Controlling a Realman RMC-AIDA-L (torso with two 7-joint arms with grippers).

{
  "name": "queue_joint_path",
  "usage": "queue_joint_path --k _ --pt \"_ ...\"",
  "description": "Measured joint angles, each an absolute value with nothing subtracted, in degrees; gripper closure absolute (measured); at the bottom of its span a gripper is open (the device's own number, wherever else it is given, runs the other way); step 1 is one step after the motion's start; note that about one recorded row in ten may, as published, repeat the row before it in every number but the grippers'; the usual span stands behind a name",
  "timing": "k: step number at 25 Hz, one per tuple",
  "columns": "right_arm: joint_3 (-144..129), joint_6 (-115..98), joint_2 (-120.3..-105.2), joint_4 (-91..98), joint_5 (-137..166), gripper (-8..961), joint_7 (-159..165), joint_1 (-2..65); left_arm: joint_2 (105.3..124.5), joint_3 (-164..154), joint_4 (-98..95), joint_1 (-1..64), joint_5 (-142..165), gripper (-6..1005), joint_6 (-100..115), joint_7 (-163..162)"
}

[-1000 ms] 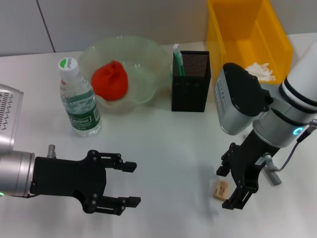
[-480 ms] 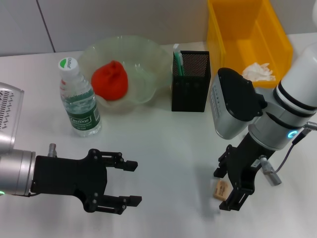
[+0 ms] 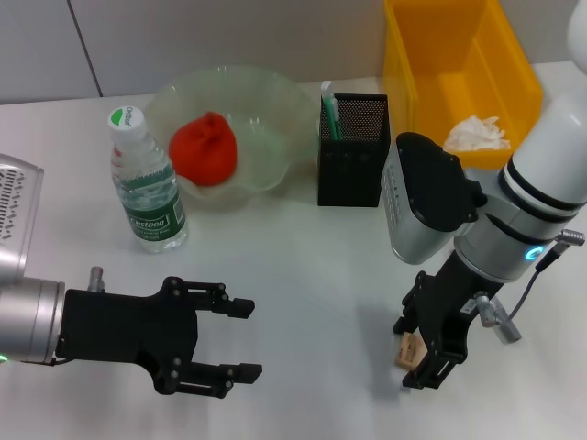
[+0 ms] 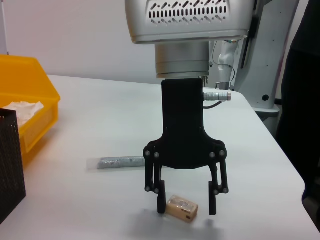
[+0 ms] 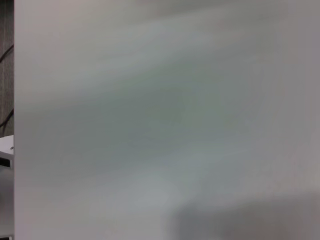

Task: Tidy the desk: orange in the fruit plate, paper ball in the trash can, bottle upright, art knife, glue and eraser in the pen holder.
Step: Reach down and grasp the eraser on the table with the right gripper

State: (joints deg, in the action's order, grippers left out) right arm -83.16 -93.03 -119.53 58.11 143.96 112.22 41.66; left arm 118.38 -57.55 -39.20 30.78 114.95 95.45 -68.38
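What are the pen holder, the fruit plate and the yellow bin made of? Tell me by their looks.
Pen holder: likely black metal mesh, matte; fine perforations show on its walls. Fruit plate: translucent pale green with a wavy rim, glass or plastic, cannot tell which. Yellow bin: probably moulded plastic, smooth with a slight sheen and thick, even walls.

The right gripper (image 3: pixel 415 353) points straight down low over the table, its fingers spread apart. The left gripper (image 3: pixel 240 339) is held level above the table on the near left, fingers parted, reaching rightward.
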Motion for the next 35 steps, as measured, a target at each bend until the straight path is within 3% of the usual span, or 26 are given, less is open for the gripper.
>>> queue_joint_path --k 6,11,35 --pt "-83.7 -93.0 -119.53 58.5 144.0 205 113.2 41.7 118.38 -57.5 -39.2 30.7 115.0 267 95.6 -68.4" --pt "-84.9 -93.0 -119.53 59.3 144.3 345 114.1 41.7 118.38 -57.5 -39.2 30.7 114.9 267 95.7 -68.4" --pt "-89.0 -93.4 -119.49 60.7 145.4 404 117.1 42.9 118.39 -57.4 -39.3 30.7 114.6 268 95.6 -68.2"
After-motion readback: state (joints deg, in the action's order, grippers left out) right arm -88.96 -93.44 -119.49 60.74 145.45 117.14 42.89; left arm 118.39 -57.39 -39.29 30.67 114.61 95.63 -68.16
